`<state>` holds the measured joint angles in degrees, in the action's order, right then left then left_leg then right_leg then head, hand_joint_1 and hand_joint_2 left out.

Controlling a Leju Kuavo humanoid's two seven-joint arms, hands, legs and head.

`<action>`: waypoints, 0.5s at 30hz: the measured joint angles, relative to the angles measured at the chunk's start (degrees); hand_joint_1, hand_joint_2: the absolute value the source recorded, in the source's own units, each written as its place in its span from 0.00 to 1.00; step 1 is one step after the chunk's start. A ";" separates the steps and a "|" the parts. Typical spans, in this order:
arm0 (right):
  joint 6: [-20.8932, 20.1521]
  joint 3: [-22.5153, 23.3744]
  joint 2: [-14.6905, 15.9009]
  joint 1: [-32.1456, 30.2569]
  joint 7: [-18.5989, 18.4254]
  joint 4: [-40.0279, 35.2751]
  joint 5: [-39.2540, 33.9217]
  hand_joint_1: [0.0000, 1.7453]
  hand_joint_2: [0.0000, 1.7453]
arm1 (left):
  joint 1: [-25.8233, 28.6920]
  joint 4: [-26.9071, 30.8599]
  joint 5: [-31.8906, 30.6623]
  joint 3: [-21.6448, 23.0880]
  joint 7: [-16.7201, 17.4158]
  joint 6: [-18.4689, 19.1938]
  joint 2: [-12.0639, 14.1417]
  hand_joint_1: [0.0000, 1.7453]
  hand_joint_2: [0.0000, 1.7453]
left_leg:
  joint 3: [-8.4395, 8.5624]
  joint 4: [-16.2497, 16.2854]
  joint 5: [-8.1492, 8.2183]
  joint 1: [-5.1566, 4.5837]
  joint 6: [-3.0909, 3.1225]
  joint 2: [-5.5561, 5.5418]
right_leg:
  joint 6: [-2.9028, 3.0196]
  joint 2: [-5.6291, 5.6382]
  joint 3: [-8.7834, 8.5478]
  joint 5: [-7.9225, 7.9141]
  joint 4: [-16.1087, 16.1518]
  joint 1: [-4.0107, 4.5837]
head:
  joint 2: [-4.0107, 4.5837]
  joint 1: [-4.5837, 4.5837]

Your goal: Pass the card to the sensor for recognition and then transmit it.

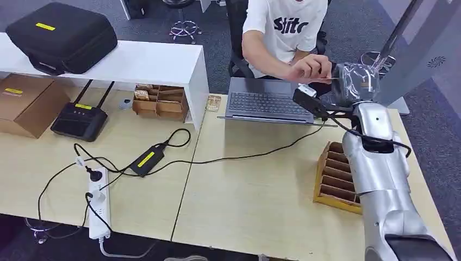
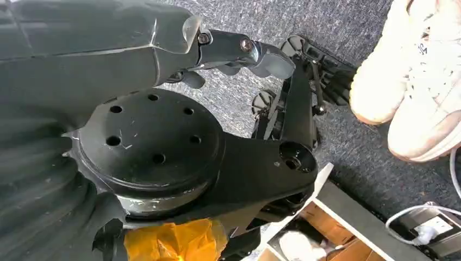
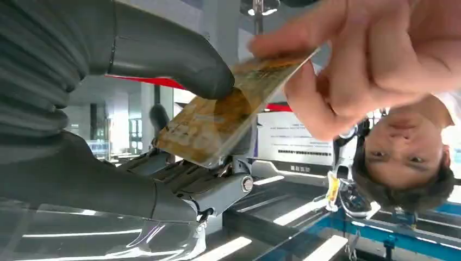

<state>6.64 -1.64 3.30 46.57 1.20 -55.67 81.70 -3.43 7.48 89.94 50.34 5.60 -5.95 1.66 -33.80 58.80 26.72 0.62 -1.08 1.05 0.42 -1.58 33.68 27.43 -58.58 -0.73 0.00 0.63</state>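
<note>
One card (image 3: 228,117) (person-pinched) under robot hand (image 3: 179,130) thumb

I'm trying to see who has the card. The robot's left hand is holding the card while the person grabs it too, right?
Not quite: it's the right robot hand pinching the card, as the right wrist view shows. The person's hand does grip the card's other end.
</note>
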 joint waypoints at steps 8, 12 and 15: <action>0.15 0.00 0.00 -0.07 0.50 -0.48 -0.89 1.00 1.00 | 0.00 0.00 0.00 0.00 0.00 0.00 -0.02 0.00 1.00 | 0.00 0.00 0.00 0.00 0.00 0.00 | 0.00 0.00 0.00 0.00 0.00 0.00 | 0.00 0.00; 0.81 0.02 0.00 -0.74 2.62 -1.31 -2.92 1.00 1.00 | 0.01 0.00 0.02 0.00 0.00 -0.07 -0.02 0.00 1.00 | 0.01 0.00 0.00 0.00 0.00 0.01 | 0.00 0.00 0.00 0.00 0.00 0.00 | 0.00 0.00; 1.79 0.26 0.43 -2.61 4.85 -3.53 -6.09 1.00 1.00 | 0.04 0.00 0.02 0.00 -0.18 -0.11 -0.04 0.00 1.00 | 0.01 0.01 0.00 0.00 0.00 0.01 | 0.00 0.01 0.00 0.00 0.01 0.00 | 0.00 -0.02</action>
<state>8.44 -1.38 3.73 43.95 6.05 -59.20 75.62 -3.39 7.48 89.96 50.34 5.42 -6.05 1.62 -33.79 58.81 26.72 0.62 -1.08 1.06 0.42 -1.57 33.68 27.43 -58.57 -0.73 0.00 0.61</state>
